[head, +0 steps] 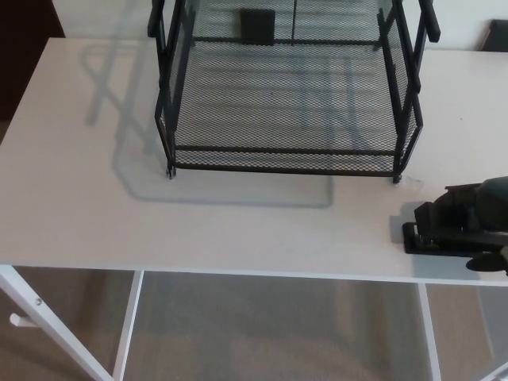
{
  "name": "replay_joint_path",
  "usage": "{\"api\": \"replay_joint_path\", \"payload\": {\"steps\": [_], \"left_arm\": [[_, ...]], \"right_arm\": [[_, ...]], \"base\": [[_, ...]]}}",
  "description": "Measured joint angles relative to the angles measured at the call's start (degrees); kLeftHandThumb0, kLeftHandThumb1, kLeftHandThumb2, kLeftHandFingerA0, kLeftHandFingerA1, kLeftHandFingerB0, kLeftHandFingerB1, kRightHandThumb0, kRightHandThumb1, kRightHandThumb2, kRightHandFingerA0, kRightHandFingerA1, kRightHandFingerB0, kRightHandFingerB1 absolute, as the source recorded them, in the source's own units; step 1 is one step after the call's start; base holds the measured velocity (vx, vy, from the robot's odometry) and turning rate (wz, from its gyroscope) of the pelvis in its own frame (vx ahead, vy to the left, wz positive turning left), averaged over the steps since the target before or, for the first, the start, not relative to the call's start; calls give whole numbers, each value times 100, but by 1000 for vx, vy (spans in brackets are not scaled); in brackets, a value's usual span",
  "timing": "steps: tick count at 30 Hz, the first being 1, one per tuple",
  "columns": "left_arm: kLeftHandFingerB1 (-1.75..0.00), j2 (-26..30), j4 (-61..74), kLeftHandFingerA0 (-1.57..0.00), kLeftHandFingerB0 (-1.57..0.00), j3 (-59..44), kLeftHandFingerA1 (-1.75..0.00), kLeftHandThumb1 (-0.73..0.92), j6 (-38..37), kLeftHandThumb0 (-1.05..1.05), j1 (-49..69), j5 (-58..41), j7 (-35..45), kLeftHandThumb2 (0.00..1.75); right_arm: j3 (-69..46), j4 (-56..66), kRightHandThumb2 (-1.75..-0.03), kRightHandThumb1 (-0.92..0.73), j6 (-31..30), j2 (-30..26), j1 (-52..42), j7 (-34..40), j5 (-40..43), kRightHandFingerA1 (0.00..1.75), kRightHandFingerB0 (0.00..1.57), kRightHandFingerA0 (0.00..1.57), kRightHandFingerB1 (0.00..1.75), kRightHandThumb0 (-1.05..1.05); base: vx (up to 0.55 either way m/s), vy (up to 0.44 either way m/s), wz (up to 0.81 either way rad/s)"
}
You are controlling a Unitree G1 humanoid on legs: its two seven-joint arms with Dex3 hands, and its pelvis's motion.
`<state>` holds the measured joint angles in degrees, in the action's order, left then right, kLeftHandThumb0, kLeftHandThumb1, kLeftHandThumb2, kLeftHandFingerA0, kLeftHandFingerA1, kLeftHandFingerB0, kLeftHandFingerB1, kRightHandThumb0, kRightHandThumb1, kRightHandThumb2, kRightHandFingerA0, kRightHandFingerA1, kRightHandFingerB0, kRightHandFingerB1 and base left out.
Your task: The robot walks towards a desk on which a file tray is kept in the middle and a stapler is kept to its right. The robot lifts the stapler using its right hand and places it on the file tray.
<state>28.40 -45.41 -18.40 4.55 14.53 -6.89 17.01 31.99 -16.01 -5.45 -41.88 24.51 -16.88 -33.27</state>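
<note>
The walk looked done: the robot stood at the white rectangular desk [79, 198], and its black right hand [486, 213] lay over the black metal stapler [432, 230] at the lower right of the frame. The stapler sat flat on the desktop near the front edge, so the lift and the placing were both left to do. Whether the hand had closed on it or merely rested on top, I could not tell (part of it ran off the right edge). The left hand did not show. The black wire-mesh file tray [286, 149] stood at upper centre, its lower level bare, its front right corner only a short gap from the stapler. Its raised front edge faced the stapler and, I judged, would need clearing.
</note>
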Motion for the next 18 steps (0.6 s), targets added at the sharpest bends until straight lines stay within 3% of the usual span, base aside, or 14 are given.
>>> {"api": "replay_joint_path", "payload": {"steps": [2,3,4,5,6,8,11,12,14,15,16,17,18], "left_arm": [[-35,0,-1,-41,-28,26,-43,87,0,-50,5,3,-2,66],[-35,0,-2,-40,-27,48,-43,86,0,-50,10,5,-3,65],[-35,0,-2,-41,-28,60,-43,86,0,-51,17,5,-3,66],[-35,0,-2,-42,-29,68,-43,86,0,-51,17,2,-3,65],[-35,0,-2,-43,-29,76,-43,86,0,-51,17,2,-3,65],[-35,0,-2,-43,-30,94,-43,86,0,-51,18,1,-3,65],[-35,0,-25,-44,-29,123,-43,86,0,-51,3,1,-3,65],[-35,0,-34,-43,-28,131,-43,86,0,-51,-4,1,-3,65],[-35,2,-59,-43,-28,161,-43,86,0,-51,-14,3,-3,65],[-35,2,-63,-44,-29,168,-43,86,0,-51,-13,3,-3,66],[-36,4,-83,-43,-29,184,-43,86,0,-51,-14,4,-3,65],[-36,4,-102,-45,-33,194,-43,86,0,-51,-15,3,-3,65],[-37,5,-121,-46,-34,202,-44,86,0,-51,-14,4,-3,66]], "right_arm": [[48,-69,-66,-74,18,6,12,165,-96,156,57,83,42,-24],[84,-126,-66,-73,28,13,27,326,-183,161,84,88,58,-21],[104,-152,-90,-46,42,15,32,471,-248,134,83,120,79,-27],[108,-160,-63,-67,55,22,32,578,-272,168,85,91,78,-25],[109,-164,-69,-61,68,28,32,675,-293,148,91,92,94,-15],[109,-185,-71,-74,111,34,27,868,-328,171,72,85,135,-20],[107,-213,-75,-77,192,40,-2,1128,-371,173,74,89,132,-21],[105,-221,-74,-78,211,40,-14,1195,-382,170,77,92,118,-23],[80,-240,-74,-78,283,40,-79,1378,-420,170,77,92,118,-23],[68,-242,-72,-70,300,40,-98,1419,-429,166,84,95,99,-21],[40,-240,-74,-69,343,40,-153,1541,-454,166,83,94,106,-21],[17,-238,-101,-53,374,40,-187,1624,-467,134,88,123,105,-20],[-9,-233,-103,-54,402,40,-223,1701,-476,135,89,122,110,-20]], "base": [[0,0,0],[0,0,0],[0,0,0],[0,0,0],[0,0,0],[0,0,0],[0,0,0],[0,0,0],[0,0,0],[0,0,0],[0,0,0],[0,0,0],[0,0,0]]}}
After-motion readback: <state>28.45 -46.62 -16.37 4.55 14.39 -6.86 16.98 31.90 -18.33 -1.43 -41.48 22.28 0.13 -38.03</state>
